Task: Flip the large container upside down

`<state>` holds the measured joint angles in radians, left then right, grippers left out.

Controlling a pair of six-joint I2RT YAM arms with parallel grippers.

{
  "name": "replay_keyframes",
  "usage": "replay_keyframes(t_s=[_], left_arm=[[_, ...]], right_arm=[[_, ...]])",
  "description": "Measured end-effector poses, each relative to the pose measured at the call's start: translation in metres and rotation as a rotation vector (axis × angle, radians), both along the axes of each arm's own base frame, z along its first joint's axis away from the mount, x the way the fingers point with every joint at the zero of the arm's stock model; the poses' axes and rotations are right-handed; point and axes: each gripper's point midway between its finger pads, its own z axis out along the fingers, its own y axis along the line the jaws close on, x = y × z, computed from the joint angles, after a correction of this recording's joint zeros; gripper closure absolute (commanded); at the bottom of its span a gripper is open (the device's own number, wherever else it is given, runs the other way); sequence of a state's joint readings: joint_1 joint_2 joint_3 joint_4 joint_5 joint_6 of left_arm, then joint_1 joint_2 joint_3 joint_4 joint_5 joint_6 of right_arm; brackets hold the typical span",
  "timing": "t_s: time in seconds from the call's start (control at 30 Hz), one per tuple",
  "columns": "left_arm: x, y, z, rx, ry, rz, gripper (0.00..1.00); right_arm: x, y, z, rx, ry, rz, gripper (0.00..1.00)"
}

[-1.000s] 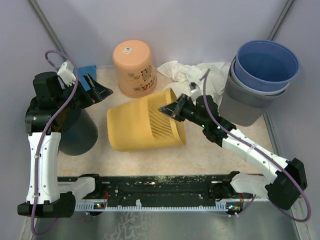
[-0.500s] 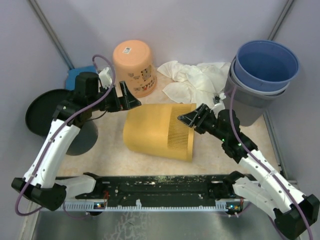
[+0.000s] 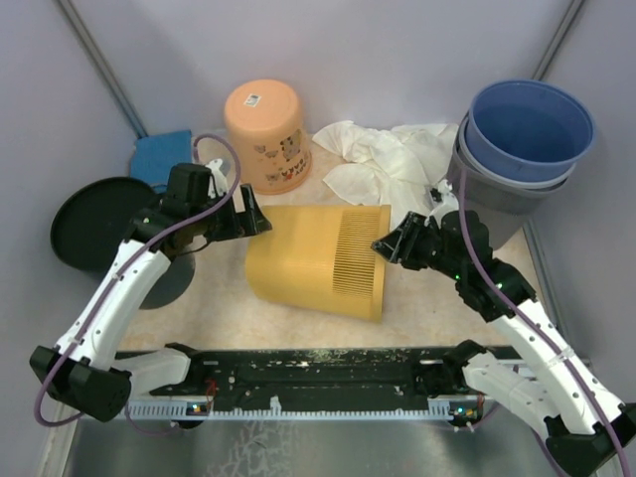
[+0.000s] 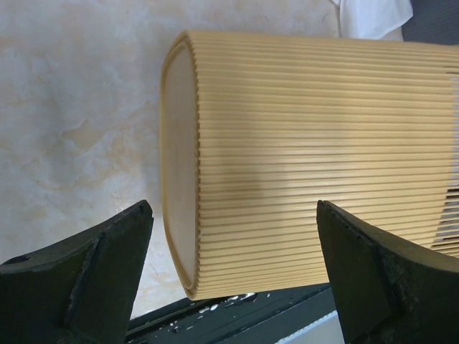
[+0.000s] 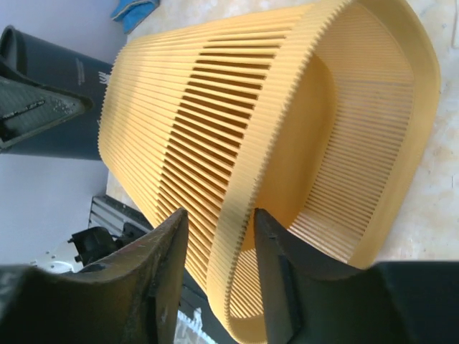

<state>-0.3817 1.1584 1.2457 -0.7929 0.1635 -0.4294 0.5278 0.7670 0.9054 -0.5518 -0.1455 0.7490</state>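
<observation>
The large yellow ribbed container (image 3: 308,263) lies on its side in the middle of the table, open mouth to the right and closed base to the left. My right gripper (image 3: 386,246) is closing on the mouth's rim, one finger outside and one inside; the right wrist view shows the gripper (image 5: 219,215) straddling the container's rim (image 5: 215,107). My left gripper (image 3: 253,214) is open and hovers over the base end. In the left wrist view its gripper (image 4: 233,208) straddles the container (image 4: 308,143) without touching it.
An upside-down peach bucket (image 3: 265,134) stands at the back. White cloth (image 3: 383,159) lies behind the container. A blue bucket stacked in grey ones (image 3: 530,129) stands at the right. A dark bin (image 3: 99,219) and blue cloth (image 3: 162,156) are at the left.
The container has shifted right and turned, carried by my right gripper at its rim. My left arm has swung in from the far left to above the container's base end.
</observation>
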Motion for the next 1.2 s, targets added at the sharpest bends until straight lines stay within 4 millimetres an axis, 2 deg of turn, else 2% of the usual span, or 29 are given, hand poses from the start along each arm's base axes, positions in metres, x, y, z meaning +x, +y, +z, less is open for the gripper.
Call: replay_keyframes(t_s=[0.17, 0.33, 0.5, 0.67, 0.87, 0.97, 1.2], left_arm=[[-0.005, 0.000, -0.020, 0.013, 0.051, -0.007, 0.01], [-0.009, -0.005, -0.027, -0.002, 0.084, -0.035, 0.01], [-0.014, -0.019, -0.032, -0.057, 0.125, -0.102, 0.03], [-0.011, -0.025, -0.024, -0.138, 0.126, -0.118, 0.05], [0.001, -0.025, -0.005, -0.244, 0.096, -0.109, 0.05], [0.010, -0.024, 0.012, -0.265, 0.048, -0.099, 0.05], [0.047, -0.025, 0.087, -0.330, -0.202, -0.101, 0.06]], right_arm=[[-0.004, -0.008, -0.013, -0.049, 0.036, -0.015, 0.79], [-0.005, -0.009, -0.010, -0.038, 0.032, -0.023, 0.99], [-0.006, -0.007, -0.009, -0.015, 0.035, -0.021, 1.00], [-0.003, -0.006, -0.014, 0.002, 0.038, -0.033, 1.00], [0.000, -0.006, -0.017, 0.042, 0.028, -0.057, 1.00], [0.005, -0.004, -0.019, 0.085, 0.020, -0.074, 1.00], [0.020, 0.010, -0.034, 0.272, 0.043, -0.121, 1.00]])
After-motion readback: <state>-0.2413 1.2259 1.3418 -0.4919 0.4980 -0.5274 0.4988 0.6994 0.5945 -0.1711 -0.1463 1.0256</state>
